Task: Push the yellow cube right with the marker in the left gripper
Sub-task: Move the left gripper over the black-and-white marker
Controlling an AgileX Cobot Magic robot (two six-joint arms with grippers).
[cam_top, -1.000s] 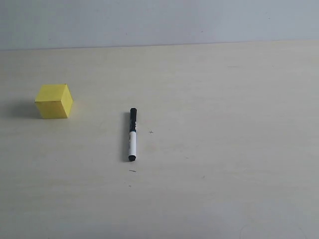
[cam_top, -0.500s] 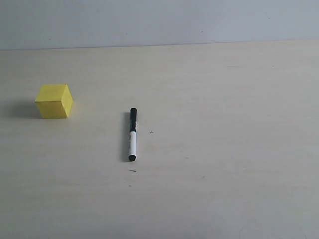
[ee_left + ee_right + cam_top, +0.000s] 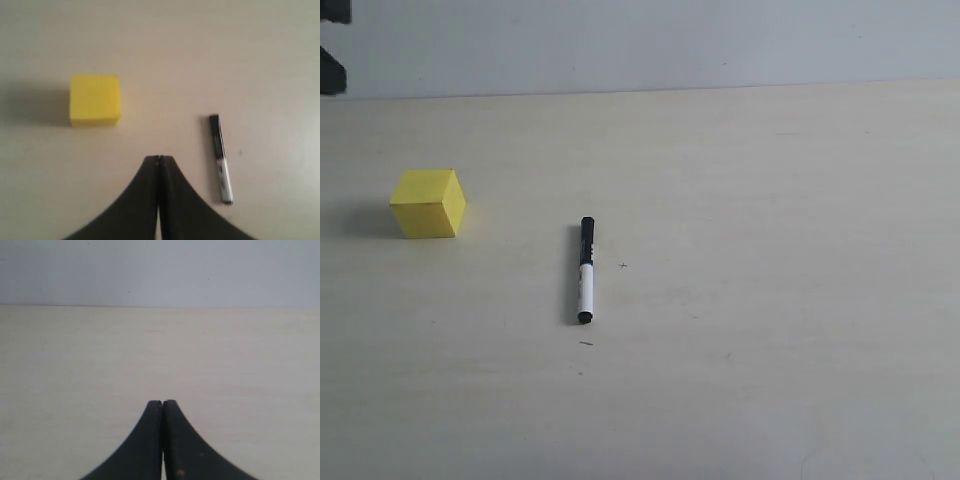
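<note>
Exterior view: the marker (image 3: pixel 586 270) lies loose on the desk (image 3: pixel 770 300), long axis 12 to 6 with the cap at 12, at 4 o'clock from the yellow cube (image 3: pixel 428 203). The left wrist view shows the left pincer (image 3: pixel 159 159), fingers together and empty, hanging over both and likely the nearer. The right pincer (image 3: pixel 163 402), also together, sees neither.

We see our left pincer (image 3: pixel 159 159) with its two black fingers pressed tip to tip and empty, looking down on the desk (image 3: pixel 260 60), our right pincer (image 3: pixel 162 403) likewise closed and empty low over the desk, and a black bit of arm (image 3: pixel 330 72) beyond the desk's far left edge.
</note>
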